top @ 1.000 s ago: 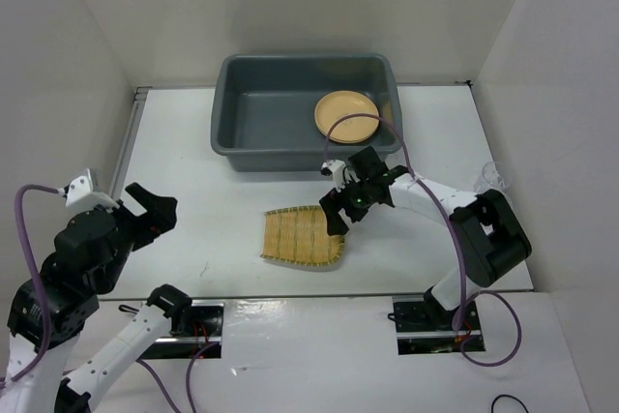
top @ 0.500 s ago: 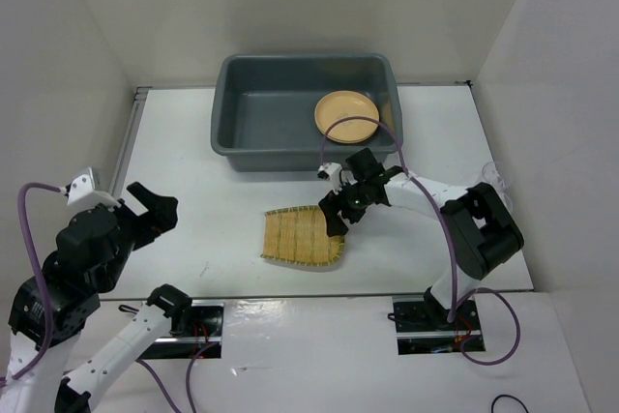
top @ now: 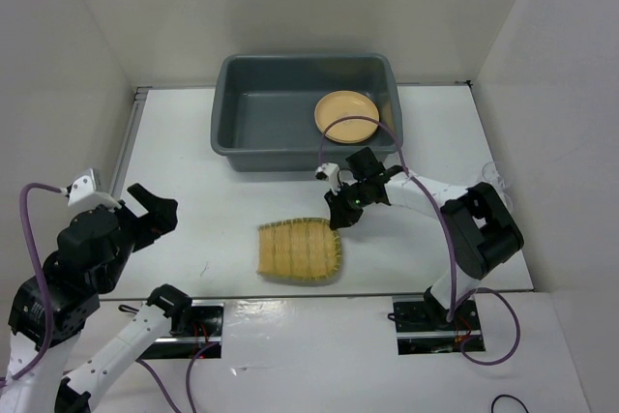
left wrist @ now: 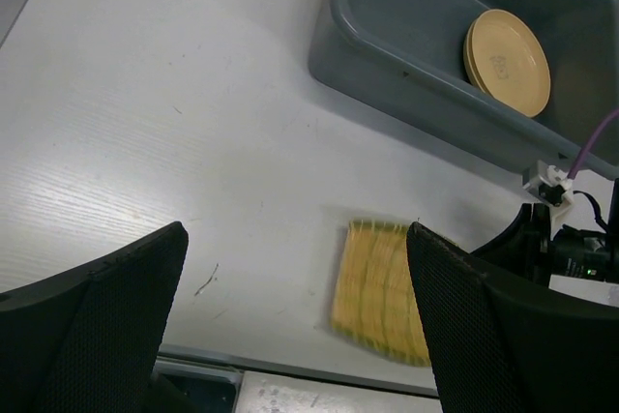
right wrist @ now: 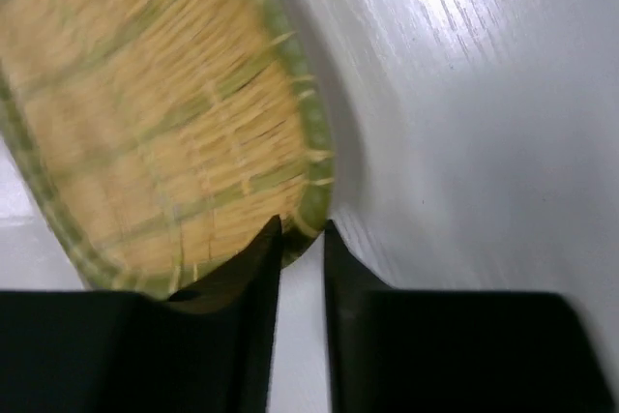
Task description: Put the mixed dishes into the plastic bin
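Note:
The yellow woven tray (top: 300, 251) with a green rim lies on the white table in front of the plastic bin (top: 224, 94). My right gripper (top: 338, 217) is at the tray's right far corner, shut on the tray's (right wrist: 164, 132) green rim, which sits pinched between the narrow jaws of the right gripper (right wrist: 302, 229). Two stacked yellow-orange plates (top: 346, 114) rest inside the bin at its right end. A loose tangle of clear strips lies by the right wall. My left gripper (top: 145, 210) hovers open at the left, well away from the tray (left wrist: 382, 292).
The grey bin's (left wrist: 416, 94) near wall stands just beyond the right gripper. White walls close in the table on the left, back and right. The right arm's purple cable (top: 363, 123) loops over the bin's rim.
The right jaws have shut on the tray's rim. The tray has shifted a little left and toward the near edge, turning squarer to the table. The left arm has barely moved.

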